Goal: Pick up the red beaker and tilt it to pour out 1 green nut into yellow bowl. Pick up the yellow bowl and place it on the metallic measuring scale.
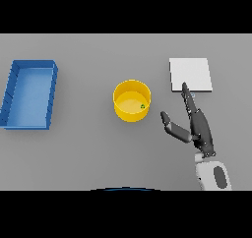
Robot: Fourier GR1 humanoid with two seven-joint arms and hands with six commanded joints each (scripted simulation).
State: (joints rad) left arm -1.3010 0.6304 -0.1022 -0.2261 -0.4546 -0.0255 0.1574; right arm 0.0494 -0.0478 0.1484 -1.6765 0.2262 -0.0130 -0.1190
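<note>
A yellow bowl (pixel 131 100) stands upright at the table's middle, with one small green nut (pixel 142 106) lying inside it near its right wall. The metallic measuring scale (pixel 190 74), a pale square plate, lies flat at the back right. My right hand (pixel 198 126) rests to the right of the bowl and just in front of the scale, open, fingers stretched toward the scale's front edge and the thumb spread toward the bowl. It holds nothing and is apart from the bowl. No red beaker shows in the head view. My left hand is out of view.
A blue rectangular tray (pixel 10 92) sits at the left side of the table, well away from the bowl.
</note>
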